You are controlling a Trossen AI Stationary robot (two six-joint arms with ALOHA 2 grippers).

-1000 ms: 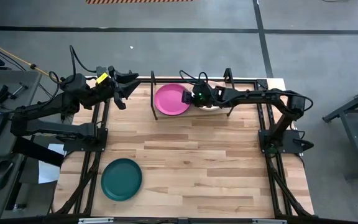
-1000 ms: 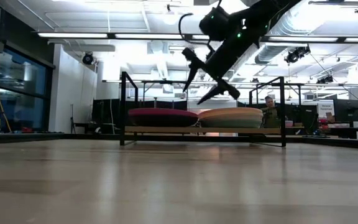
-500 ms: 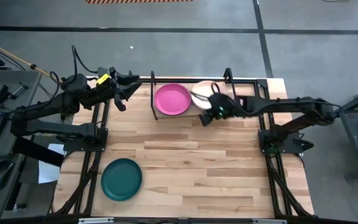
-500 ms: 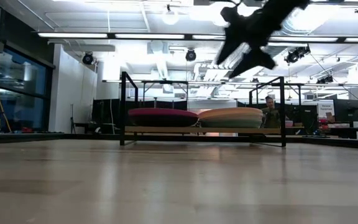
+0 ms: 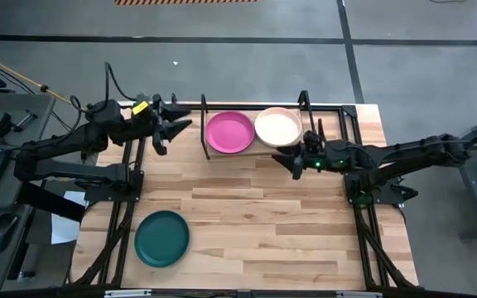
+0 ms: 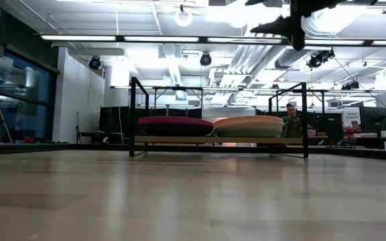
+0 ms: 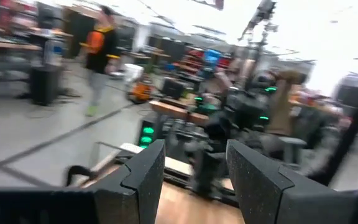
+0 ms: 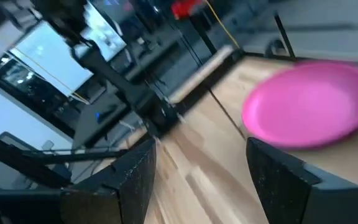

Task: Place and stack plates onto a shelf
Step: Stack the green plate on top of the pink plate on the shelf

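1. Two stacks sit side by side on the shelf (image 5: 306, 106) at twelve o'clock of the worktop (image 5: 255, 223): the magenta plate (image 5: 229, 132) tops one and the pale pink plate (image 5: 278, 127) tops the other.
2. One plate is left: the teal plate (image 5: 161, 238) lies alone at seven o'clock, well apart from the shelf.
3. The right end effector (image 5: 295, 159) hangs empty just in front of the pink plate, fingers wide apart.
4. The left end effector (image 5: 172, 129) waits at ten o'clock beside the shelf, fingers spread, holding nothing.
5. By my reckoning the job is nearly done, with only the teal plate to fetch and stack.
6. The worktop is pale butcher-block; behind it is a bright workshop with ceiling lights, and a person (image 7: 98, 59) stands far off.
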